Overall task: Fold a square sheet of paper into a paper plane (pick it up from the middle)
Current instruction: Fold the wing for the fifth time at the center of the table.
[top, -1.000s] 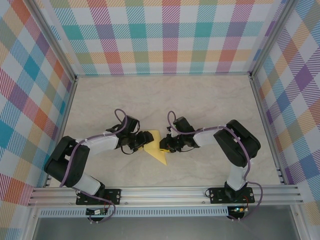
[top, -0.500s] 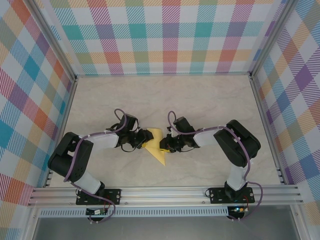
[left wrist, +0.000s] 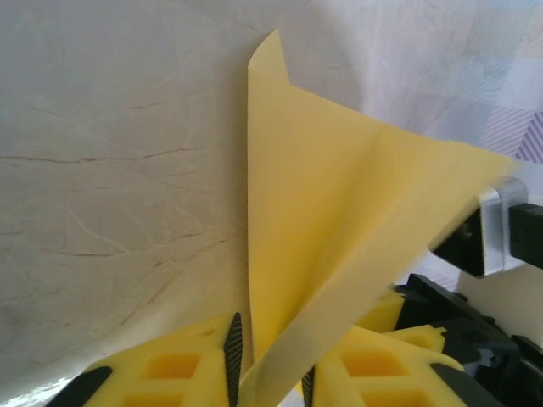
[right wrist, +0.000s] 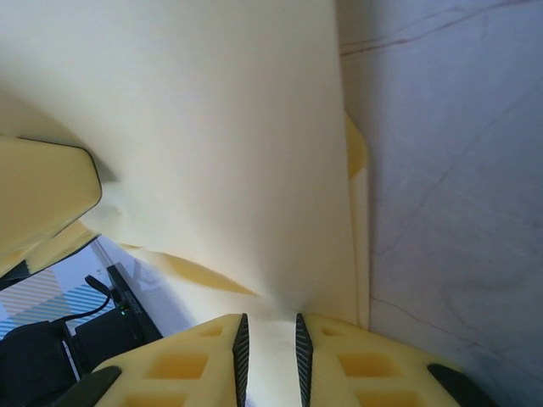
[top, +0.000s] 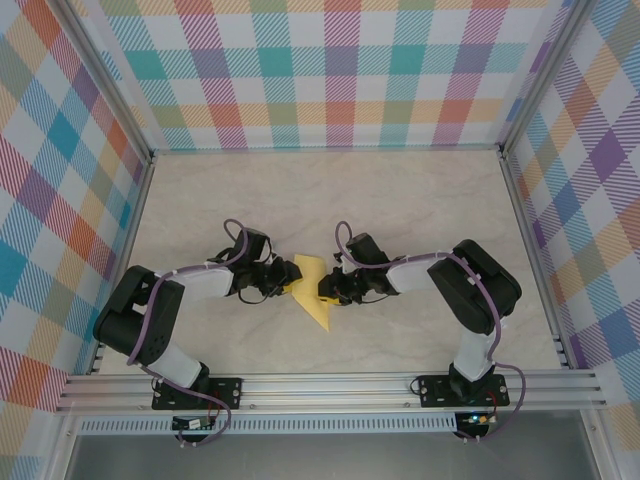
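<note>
The pale-yellow sheet of paper (top: 313, 296), partly folded into a pointed shape, sits mid-table between both grippers. My left gripper (top: 291, 276) is closing on its left side; in the left wrist view the paper (left wrist: 322, 212) rises from between the yellow fingers (left wrist: 178, 365) of that gripper (left wrist: 270, 377) and bends up to a point. My right gripper (top: 325, 290) is part open at the right side; in the right wrist view the paper (right wrist: 221, 127) runs into the narrow gap of the gripper (right wrist: 269, 360), creasing there. A left finger (right wrist: 42, 191) touches the sheet's far side.
The marbled tabletop (top: 400, 200) is bare around the paper. Checkered walls (top: 330, 70) enclose three sides, and an aluminium rail (top: 330, 385) with the arm bases runs along the near edge. The right arm's body (left wrist: 496, 233) shows just past the paper.
The left arm has drawn its elbow in and its gripper has shifted slightly, lifting the paper's upper left part into a taller point. The right gripper stays in place.
</note>
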`<action>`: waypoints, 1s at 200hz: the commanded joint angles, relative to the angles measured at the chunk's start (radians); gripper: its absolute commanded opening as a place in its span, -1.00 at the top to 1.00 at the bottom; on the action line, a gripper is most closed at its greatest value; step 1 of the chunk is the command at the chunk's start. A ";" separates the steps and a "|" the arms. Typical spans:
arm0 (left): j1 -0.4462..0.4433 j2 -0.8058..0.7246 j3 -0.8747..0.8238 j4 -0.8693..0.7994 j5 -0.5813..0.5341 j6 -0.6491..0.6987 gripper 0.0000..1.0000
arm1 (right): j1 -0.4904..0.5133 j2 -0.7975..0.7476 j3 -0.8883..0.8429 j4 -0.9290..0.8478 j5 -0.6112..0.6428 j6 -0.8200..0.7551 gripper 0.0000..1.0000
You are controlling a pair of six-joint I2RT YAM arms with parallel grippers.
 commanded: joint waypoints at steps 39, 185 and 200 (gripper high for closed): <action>0.021 -0.065 -0.017 -0.008 0.009 -0.016 0.78 | -0.001 -0.051 -0.020 -0.083 0.107 -0.008 0.31; 0.021 -0.073 -0.014 -0.027 -0.028 -0.055 0.87 | 0.388 -0.430 -0.023 -0.455 0.985 -0.268 -0.18; 0.021 -0.073 -0.012 -0.026 -0.025 -0.053 0.87 | 0.466 -0.367 0.011 -0.421 1.044 -0.384 -0.19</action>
